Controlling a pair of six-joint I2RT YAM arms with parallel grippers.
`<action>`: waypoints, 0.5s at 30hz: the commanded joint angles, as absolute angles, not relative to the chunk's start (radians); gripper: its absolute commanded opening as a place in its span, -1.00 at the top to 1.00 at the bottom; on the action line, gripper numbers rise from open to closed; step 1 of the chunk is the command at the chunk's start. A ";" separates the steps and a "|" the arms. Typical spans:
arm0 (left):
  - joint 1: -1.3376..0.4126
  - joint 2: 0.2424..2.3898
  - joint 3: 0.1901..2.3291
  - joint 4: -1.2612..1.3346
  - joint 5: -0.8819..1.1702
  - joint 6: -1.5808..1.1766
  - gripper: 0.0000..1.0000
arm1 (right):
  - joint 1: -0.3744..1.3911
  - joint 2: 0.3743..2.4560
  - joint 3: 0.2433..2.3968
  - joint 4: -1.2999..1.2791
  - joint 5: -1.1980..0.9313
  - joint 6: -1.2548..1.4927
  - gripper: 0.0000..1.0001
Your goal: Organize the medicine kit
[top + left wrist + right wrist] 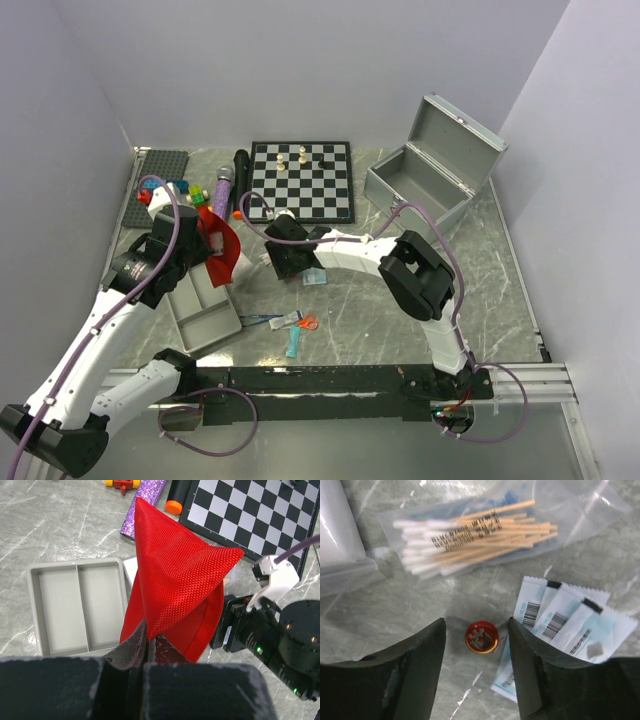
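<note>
The medicine kit (425, 188), a silver-grey metal case, stands at the back right with its lid swung open. My left gripper (148, 640) is shut on the lower edge of a red mesh pouch (175, 575), which hangs lifted beside the grey divided tray (75, 605). In the top view that pouch (224, 250) is at the left gripper (203, 250). My right gripper (476, 622) is open, low over the table, with a small round red tin (481, 637) lying between its fingers and touching neither. In the top view the right gripper (290, 268) is at mid-table.
A bag of cotton swabs (475, 530) and several white-blue sachets (570, 620) lie close around the tin. A chessboard (302, 180) sits behind. Scissors (300, 322) lie in front. A purple glitter tube (223, 190), a black cylinder (241, 170) and toy bricks are at the back left.
</note>
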State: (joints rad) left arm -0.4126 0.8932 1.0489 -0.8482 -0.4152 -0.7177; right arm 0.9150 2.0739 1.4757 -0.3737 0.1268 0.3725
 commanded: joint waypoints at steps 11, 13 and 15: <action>-0.408 0.876 1.045 -0.799 -0.394 -0.718 0.99 | 0.960 1.988 1.408 -0.443 0.252 0.362 -0.29; -0.408 0.876 1.045 -0.799 -0.396 -0.719 0.99 | 0.969 1.977 1.405 -0.437 0.267 0.361 -0.31; -0.408 0.876 1.043 -0.799 -0.394 -0.718 0.99 | 0.982 1.965 1.407 -0.434 0.290 0.356 -0.34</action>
